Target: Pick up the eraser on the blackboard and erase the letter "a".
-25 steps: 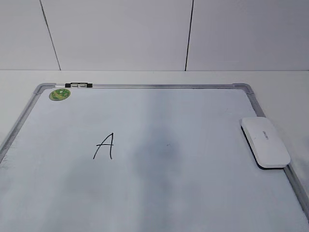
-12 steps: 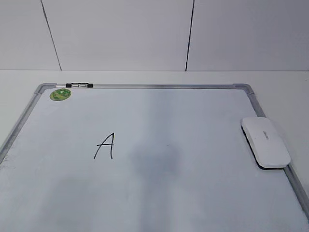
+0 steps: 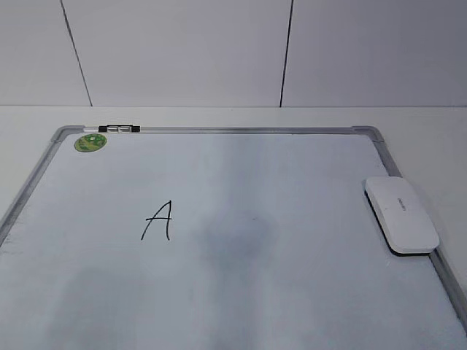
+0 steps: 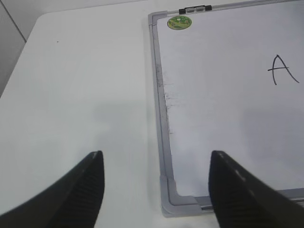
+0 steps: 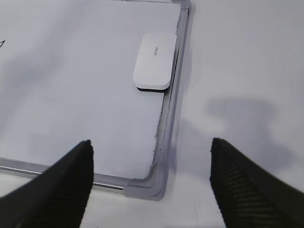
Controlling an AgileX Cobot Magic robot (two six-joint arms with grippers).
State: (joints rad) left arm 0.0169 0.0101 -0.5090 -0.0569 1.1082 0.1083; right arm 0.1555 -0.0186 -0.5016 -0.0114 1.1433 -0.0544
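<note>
The eraser [image 3: 401, 214] is a white oblong block lying flat at the right edge of the blackboard [image 3: 219, 130]. It also shows in the right wrist view [image 5: 154, 59]. An angular capital "A" [image 3: 158, 221] is written left of the middle. No lowercase "a" shows in any view. My left gripper [image 4: 156, 190] is open and empty above the board's near left corner [image 4: 171, 202]. My right gripper [image 5: 151, 185] is open and empty above the near right corner [image 5: 147, 187], well short of the eraser. Neither gripper shows in the exterior view.
A round green sticker [image 3: 90, 141] and a small black-and-silver clip [image 3: 120, 129] sit at the board's far left corner. The board lies on a white table [image 4: 85, 85] with a white panelled wall [image 3: 182, 51] behind it. Grey shadows lie on the board's middle.
The faint grey shadows on the board have shifted slightly. The eraser and the board have not moved.
</note>
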